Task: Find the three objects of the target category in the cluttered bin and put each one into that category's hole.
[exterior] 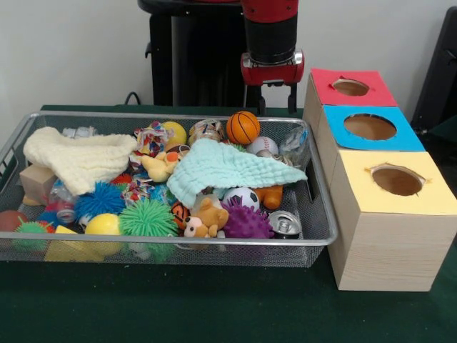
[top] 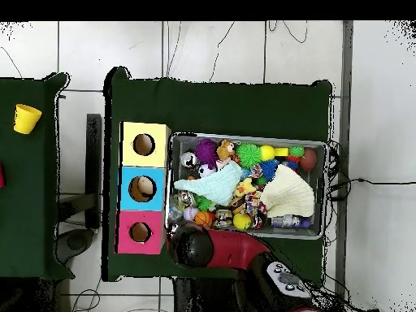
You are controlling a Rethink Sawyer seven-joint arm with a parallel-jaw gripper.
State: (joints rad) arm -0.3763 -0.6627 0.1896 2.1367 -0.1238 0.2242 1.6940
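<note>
Three holed boxes (exterior: 378, 186) stand right of one wire bin (exterior: 314, 214) holding two cloths. The gripper (exterior: 275, 107) hangs spread and empty at the bin's far edge.

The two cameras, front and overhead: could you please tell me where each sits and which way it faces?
Front view: across the table, higher than the wire bin and looking down into it at a slant, facing the arm; its hand hangs behind the bin's far rim.
Overhead view: above the table, looking straight down; the red arm enters from the bottom edge.
Shared: the bin, the teal cloth and the three boxes with holes.
</note>
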